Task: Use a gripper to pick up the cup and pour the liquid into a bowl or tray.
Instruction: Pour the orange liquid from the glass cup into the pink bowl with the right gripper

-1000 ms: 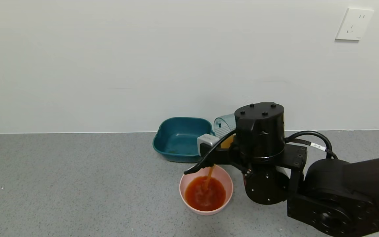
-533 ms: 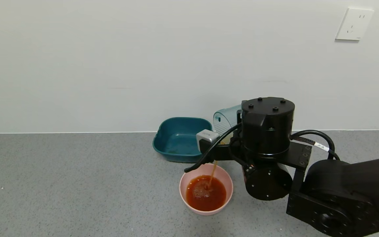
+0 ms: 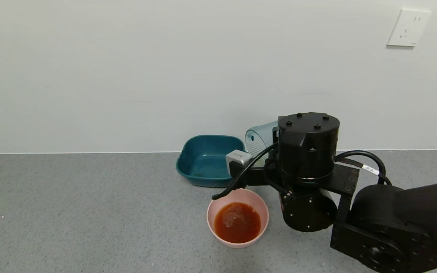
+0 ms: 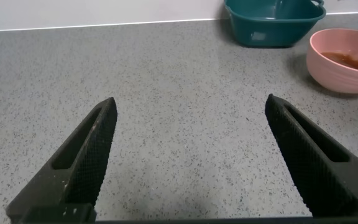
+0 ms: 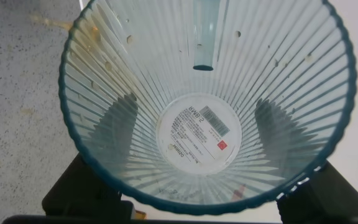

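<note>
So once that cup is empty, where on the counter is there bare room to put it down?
The broad grey counter left of the pink bowl and teal tub is bare. It is crowded where bowl, tub and the right end effector, shut on the tipped cup, sit together.
</note>
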Controlling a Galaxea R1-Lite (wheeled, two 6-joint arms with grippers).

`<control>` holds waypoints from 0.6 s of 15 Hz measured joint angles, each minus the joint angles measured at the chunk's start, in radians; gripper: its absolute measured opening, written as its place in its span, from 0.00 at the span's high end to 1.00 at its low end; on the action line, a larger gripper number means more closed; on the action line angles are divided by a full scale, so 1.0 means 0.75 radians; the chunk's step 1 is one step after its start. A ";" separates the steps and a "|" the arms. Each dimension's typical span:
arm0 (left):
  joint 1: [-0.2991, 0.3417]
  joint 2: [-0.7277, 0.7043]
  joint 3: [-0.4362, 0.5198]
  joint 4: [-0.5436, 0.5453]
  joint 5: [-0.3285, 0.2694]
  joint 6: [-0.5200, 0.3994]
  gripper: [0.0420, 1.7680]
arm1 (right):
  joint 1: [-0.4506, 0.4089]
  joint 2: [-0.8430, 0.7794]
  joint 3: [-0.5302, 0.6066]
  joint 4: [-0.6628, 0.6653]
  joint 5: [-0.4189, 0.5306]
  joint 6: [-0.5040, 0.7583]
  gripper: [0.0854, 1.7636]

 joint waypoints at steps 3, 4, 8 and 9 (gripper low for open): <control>0.000 0.000 0.000 0.000 -0.001 0.000 0.03 | 0.001 0.000 0.001 0.000 -0.001 -0.001 0.26; 0.000 0.000 0.000 0.000 -0.001 0.000 0.03 | 0.001 0.000 0.001 0.000 0.000 0.001 0.26; 0.000 0.000 0.000 0.001 -0.001 0.000 0.03 | 0.001 0.000 0.008 -0.006 0.005 0.024 0.26; 0.000 0.000 0.000 0.001 -0.001 0.000 0.03 | 0.001 0.000 0.013 -0.020 0.006 0.029 0.26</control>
